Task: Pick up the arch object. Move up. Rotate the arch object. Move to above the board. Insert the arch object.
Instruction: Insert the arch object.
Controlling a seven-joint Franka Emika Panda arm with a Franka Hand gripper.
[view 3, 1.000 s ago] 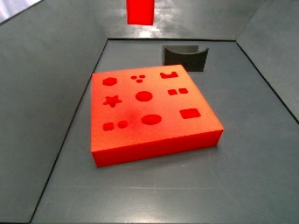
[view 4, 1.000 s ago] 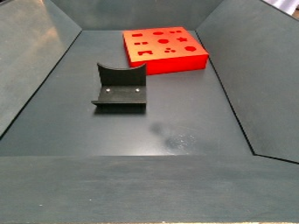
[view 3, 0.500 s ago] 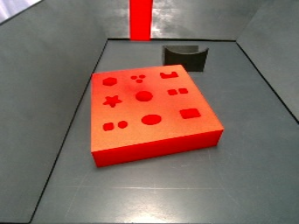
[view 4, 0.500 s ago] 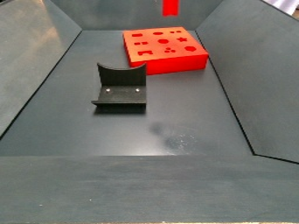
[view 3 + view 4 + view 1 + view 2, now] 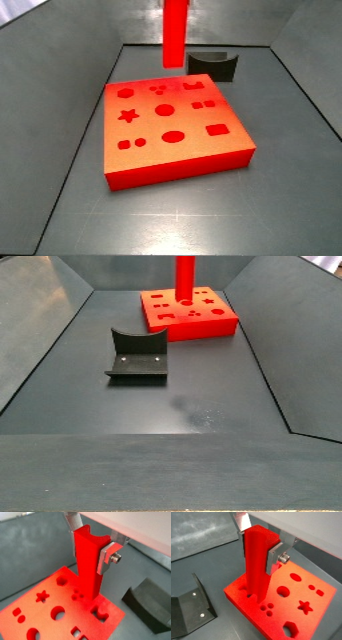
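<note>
The end effector (image 5: pixel 92 543) gripped the red bar (image 5: pixel 87 567) upright between its silver fingers (image 5: pixel 109 556), hanging above the orange-red board (image 5: pixel 201 150) and its shaped holes, while the dark fixture (image 5: pixel 136 355) stood apart on the grey bench (image 5: pixel 201 396).

A lab test rig: bare grey walled bin (image 5: pixel 54 376), fixture (image 5: pixel 138 356), and the gripper (image 5: pixel 90 542) above an orange-red board (image 5: pixel 174 130).

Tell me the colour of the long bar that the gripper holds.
Bright red bar, gripper clamped on it; clearest in a wrist view.
</note>
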